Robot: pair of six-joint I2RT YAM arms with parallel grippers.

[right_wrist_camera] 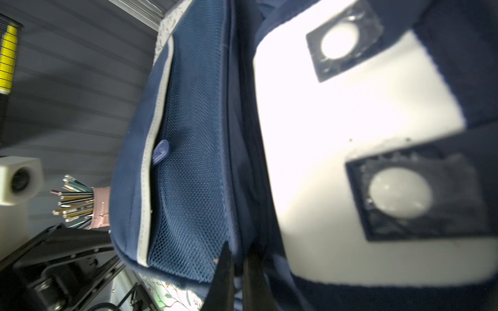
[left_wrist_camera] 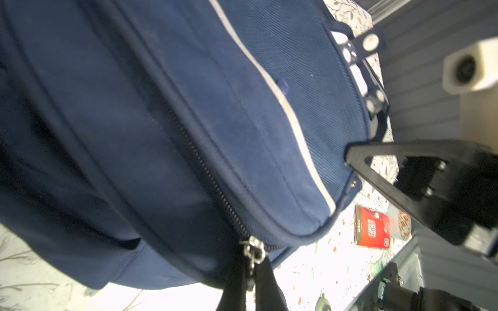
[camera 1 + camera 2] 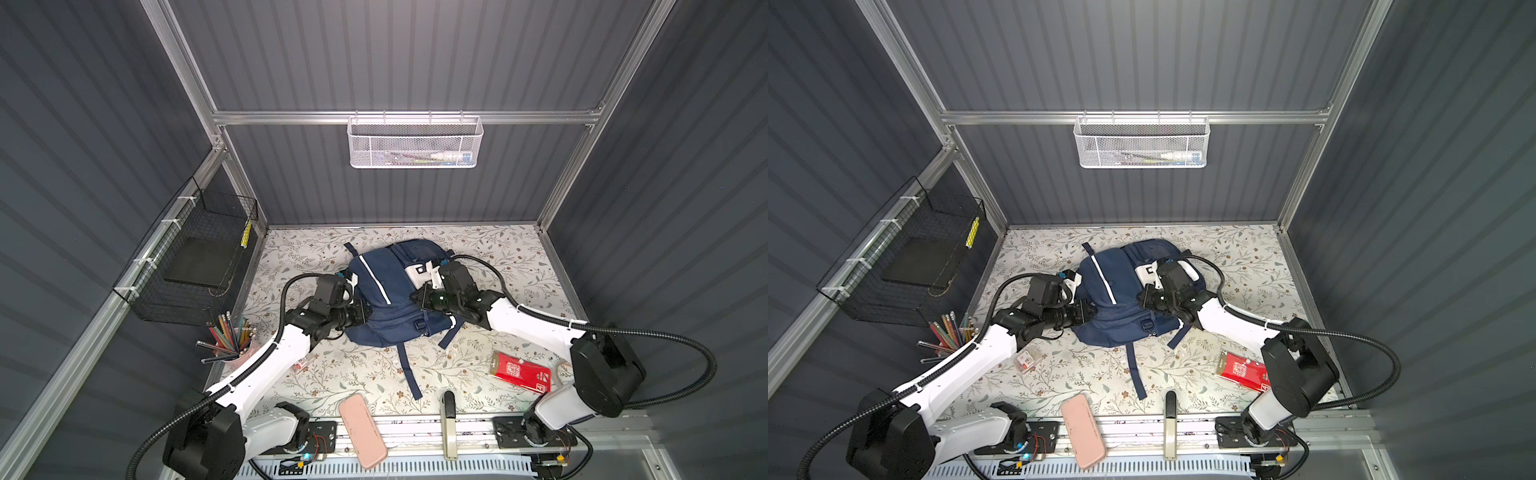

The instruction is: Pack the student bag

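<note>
The student bag, navy blue with white stripes and patches, lies in the middle of the floral table. My left gripper is at the bag's left side. In the left wrist view this gripper is shut on the metal zipper pull at the end of a closed zipper. My right gripper is at the bag's right side. In the right wrist view it is shut on a fold of the bag's fabric, between the mesh pocket and a white patch.
A pink case and a cream and black tool lie at the front edge. A red packet lies front right. A small clear box and a pencil cup stand left. A black wire basket and a white mesh basket hang on the walls.
</note>
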